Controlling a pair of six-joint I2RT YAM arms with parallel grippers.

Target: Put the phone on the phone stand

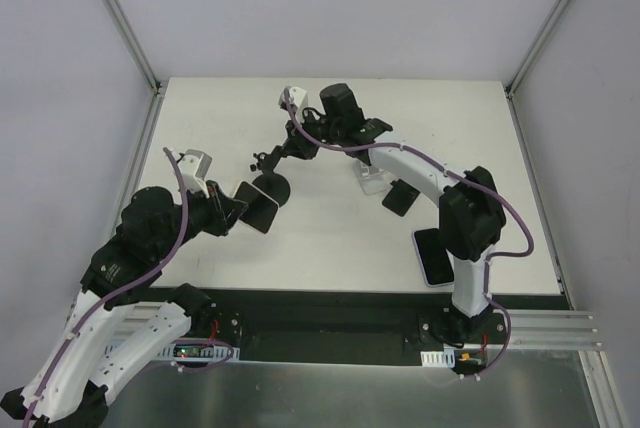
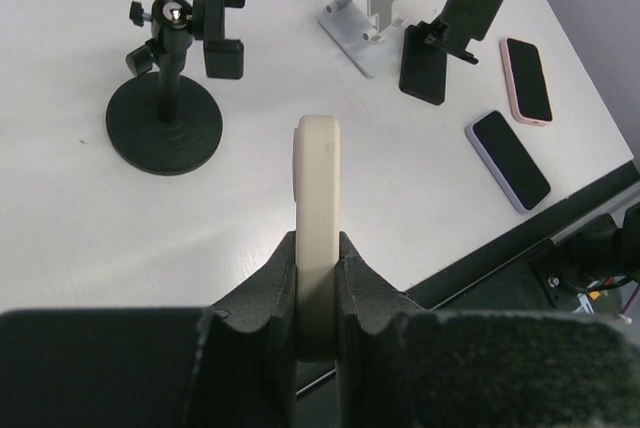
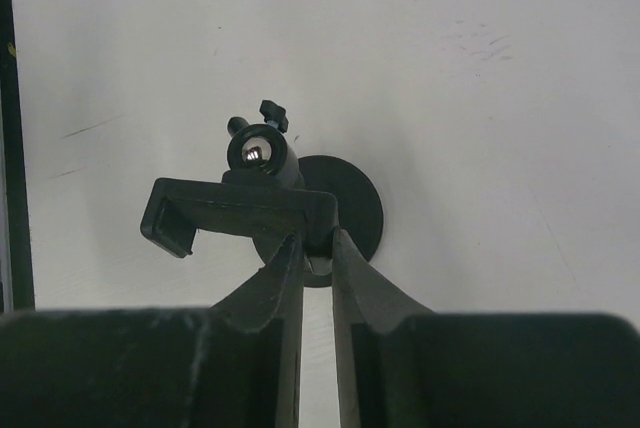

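Top external: white table with black phone stand, pale walls around.

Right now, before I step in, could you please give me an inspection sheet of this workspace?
Surface: white table, no spills seen.
Job's things: cream-cased phone held on edge above the table; round black stand upright, its clamp empty.
Clutter: white stand; folding black stand; pink phone and lilac phone lying flat, screens up.
Grippers: left gripper shut on the cream-cased phone; right gripper shut on the clamp.
Cables: purple cable running along each arm.
Surroundings: grey walls, metal frame posts.
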